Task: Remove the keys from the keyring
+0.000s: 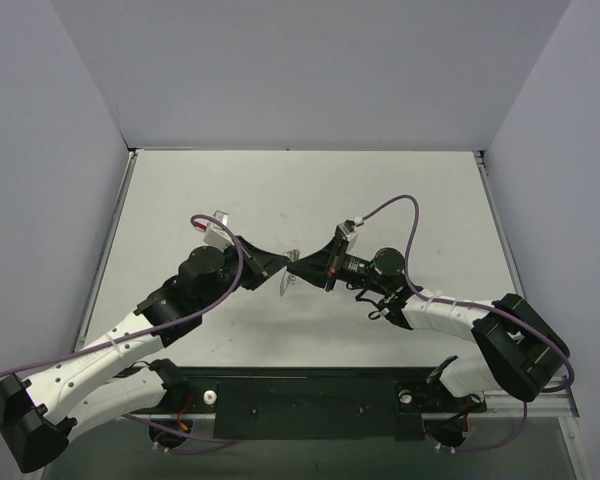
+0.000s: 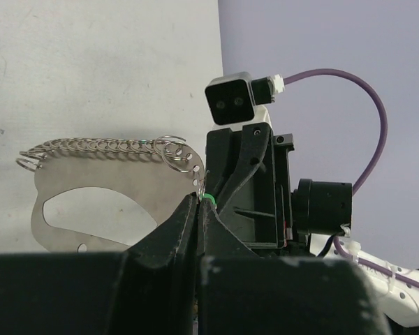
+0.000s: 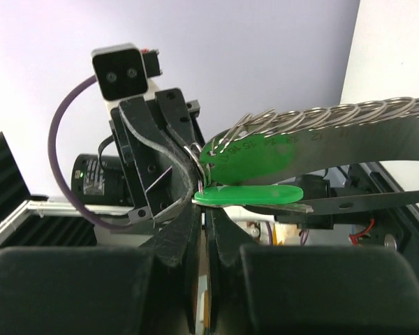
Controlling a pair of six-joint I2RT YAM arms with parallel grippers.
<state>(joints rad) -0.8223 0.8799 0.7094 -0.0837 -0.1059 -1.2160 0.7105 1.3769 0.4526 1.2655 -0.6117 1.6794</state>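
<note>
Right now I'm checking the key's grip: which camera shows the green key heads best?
Right wrist: the green key heads show large, one flat, one edge-on, at the right pincer. Left wrist shows only a green sliver beside the keyring. Top external: too small to tell.

Flat grey metal keyring, small wire rings along one edge, green-headed keys at its end.
</note>
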